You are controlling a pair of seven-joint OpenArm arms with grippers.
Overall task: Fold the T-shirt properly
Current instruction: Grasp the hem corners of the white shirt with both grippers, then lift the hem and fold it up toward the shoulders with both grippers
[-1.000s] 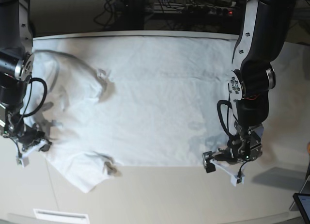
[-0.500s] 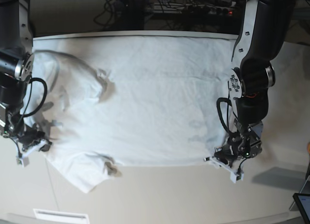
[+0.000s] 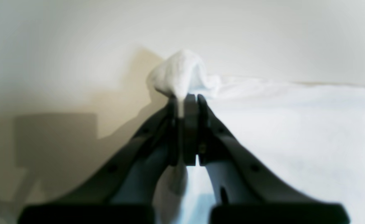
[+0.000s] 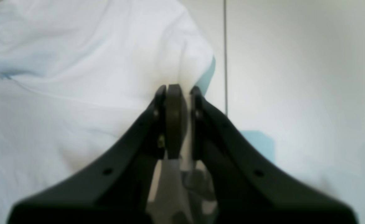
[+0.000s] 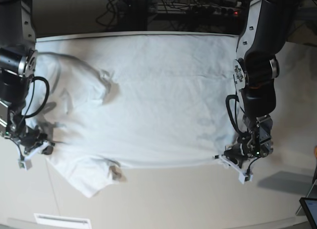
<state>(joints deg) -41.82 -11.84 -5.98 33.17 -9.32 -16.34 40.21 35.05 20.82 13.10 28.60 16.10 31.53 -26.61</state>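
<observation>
- The left gripper is at the near right of the table, clenched on a near corner of the T-shirt; a small white bunch of fabric stands up past its tips.
- The right gripper is at the near left, its jaws pressed together on a fold of the shirt's edge.
- The T-shirt lies spread flat across the table, from the far edge to short of the near edge, with wrinkled sleeves on the left.
</observation>
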